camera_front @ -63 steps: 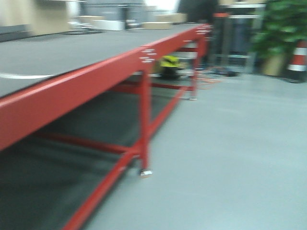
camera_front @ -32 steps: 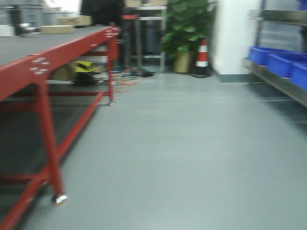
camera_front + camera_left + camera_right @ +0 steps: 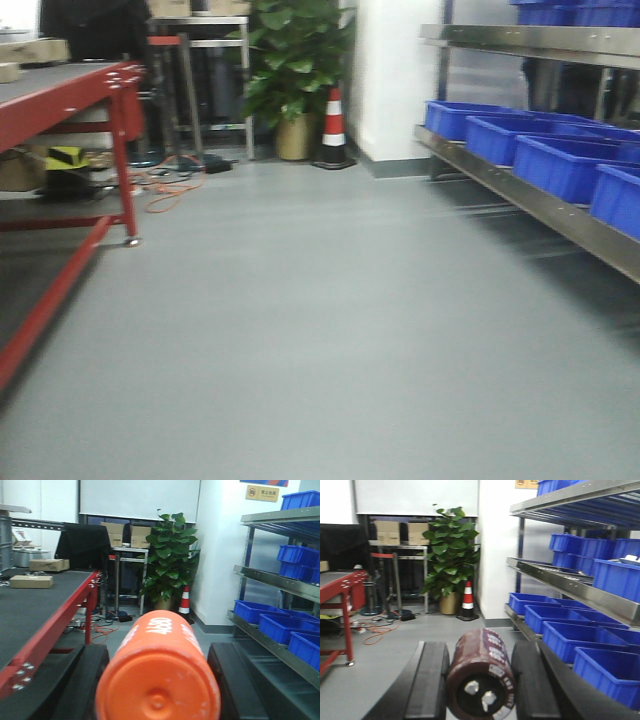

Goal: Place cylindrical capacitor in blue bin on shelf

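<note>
Grey floor stretches ahead of me, with the red-framed tabletop along the left and the steel shelf running down the right. A row of blue bins sits on its lower level, and more are on the levels above. At the far wall I see a potted plant with a striped traffic cone just beside it. My right hand is clenched on the cylindrical capacitor, dark maroon, its terminal end facing the wrist camera, well apart from the bins. My left hand grasps an orange cylinder with printed characters on its side.
</note>
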Motion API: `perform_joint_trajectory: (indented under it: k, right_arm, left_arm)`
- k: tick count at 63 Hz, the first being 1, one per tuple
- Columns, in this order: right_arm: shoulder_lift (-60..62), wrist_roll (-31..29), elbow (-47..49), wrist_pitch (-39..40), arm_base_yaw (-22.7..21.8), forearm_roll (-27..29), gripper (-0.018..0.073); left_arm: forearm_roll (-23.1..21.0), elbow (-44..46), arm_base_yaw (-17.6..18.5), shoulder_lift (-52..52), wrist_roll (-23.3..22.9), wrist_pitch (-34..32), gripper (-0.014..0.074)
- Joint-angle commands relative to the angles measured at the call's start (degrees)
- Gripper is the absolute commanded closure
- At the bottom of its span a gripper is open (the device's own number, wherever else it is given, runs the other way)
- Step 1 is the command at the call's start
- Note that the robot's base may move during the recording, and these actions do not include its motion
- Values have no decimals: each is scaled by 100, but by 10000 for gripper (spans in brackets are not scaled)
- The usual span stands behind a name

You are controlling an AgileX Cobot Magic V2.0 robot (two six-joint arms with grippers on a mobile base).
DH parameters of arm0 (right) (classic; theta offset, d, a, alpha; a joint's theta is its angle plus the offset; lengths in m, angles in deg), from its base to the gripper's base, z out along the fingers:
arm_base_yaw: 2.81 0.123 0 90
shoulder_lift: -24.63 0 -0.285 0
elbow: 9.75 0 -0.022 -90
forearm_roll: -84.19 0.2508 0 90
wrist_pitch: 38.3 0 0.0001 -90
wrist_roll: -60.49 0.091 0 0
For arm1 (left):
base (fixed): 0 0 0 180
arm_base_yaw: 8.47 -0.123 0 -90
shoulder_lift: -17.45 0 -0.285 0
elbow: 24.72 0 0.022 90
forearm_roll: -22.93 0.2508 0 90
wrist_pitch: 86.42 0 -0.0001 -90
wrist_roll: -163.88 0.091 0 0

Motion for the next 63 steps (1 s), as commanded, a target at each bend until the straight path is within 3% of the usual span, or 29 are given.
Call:
perform_joint_trajectory:
  k: [1, 63]
  right_arm:
    - [27, -12, 12, 177, -31, -44, 722]
    - [27, -12, 12, 177, -31, -44, 722]
  left_arm:
    - [-43, -8, -23, 20, 3, -123, 708]
    - [-43, -8, -23, 20, 3, -123, 708]
